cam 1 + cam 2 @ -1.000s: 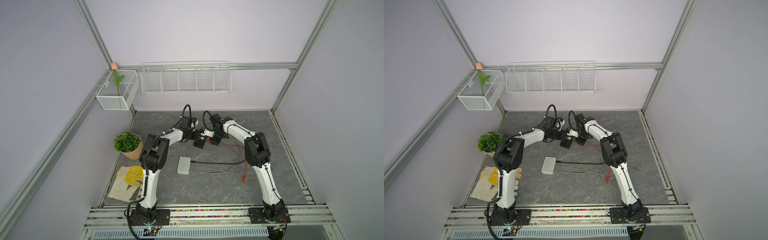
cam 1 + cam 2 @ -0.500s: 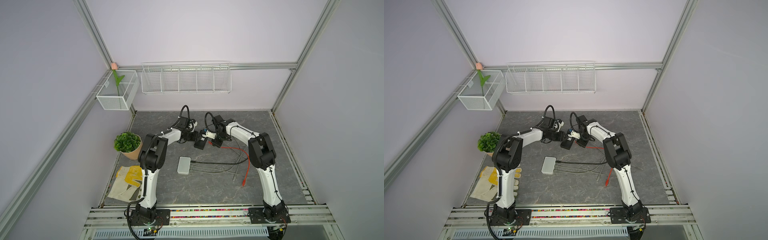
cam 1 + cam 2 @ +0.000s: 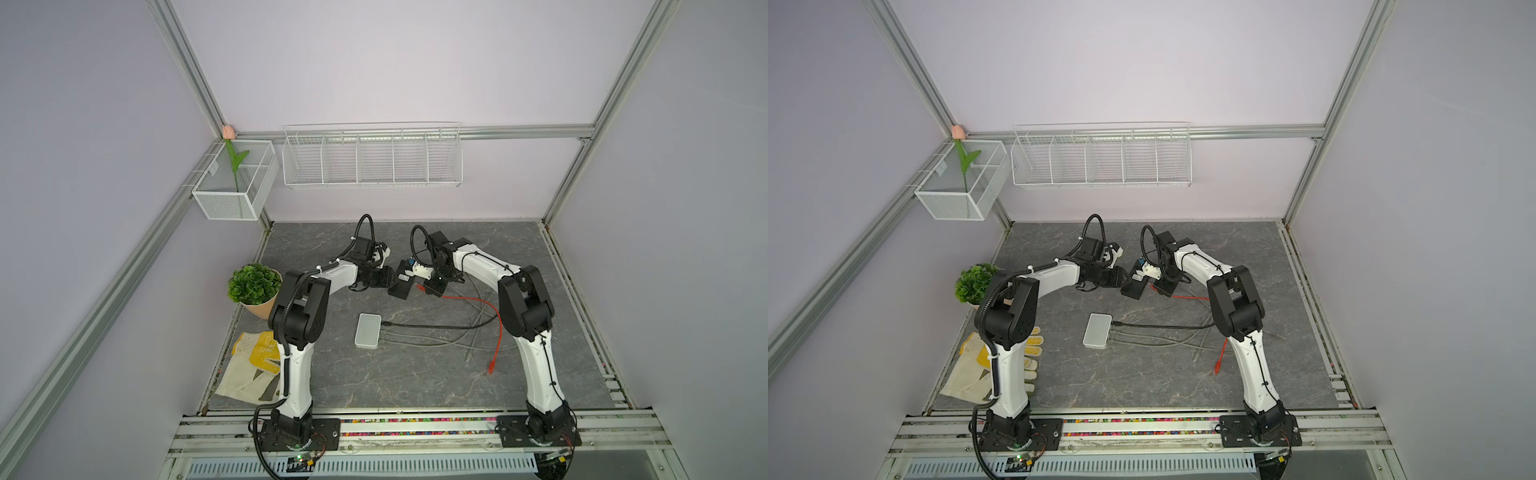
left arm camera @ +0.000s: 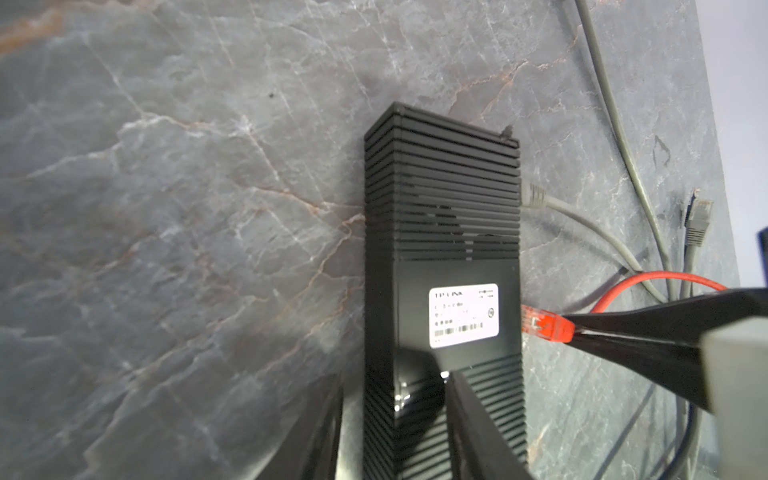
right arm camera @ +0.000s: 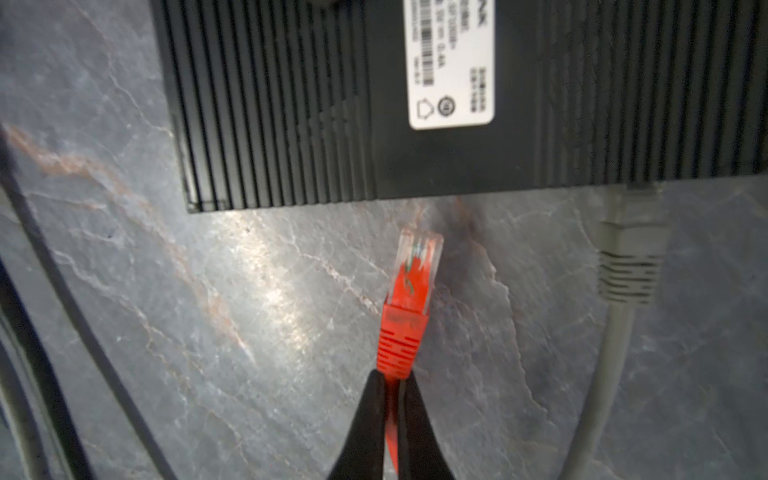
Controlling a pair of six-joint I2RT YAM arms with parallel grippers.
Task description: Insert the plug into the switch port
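The black switch (image 3: 402, 286) (image 3: 1136, 286) lies at mid-back of the table, white label up. My left gripper (image 4: 395, 424) (image 3: 388, 277) is part open at its near end, one finger along the side and one across the labelled face (image 4: 440, 249). My right gripper (image 5: 392, 378) (image 3: 432, 287) is shut on the red cable just behind the red plug (image 5: 415, 266) (image 4: 544, 326). The plug's clear tip points at the switch's long side (image 5: 291, 104) and stops a short way from it. The ports are hidden under that edge. A grey plug (image 5: 629, 257) sits in the same side.
A white box (image 3: 368, 330) with black and grey cables lies in front of the switch. The red cable's loose end (image 3: 491, 368) rests near the right arm. A potted plant (image 3: 254, 286) and gloves (image 3: 253, 361) are at the left. Wire baskets hang on the back wall.
The right arm's elbow has swung a little right and toward the front, while its gripper stays beside the switch with the plug. The left arm and switch have barely moved.
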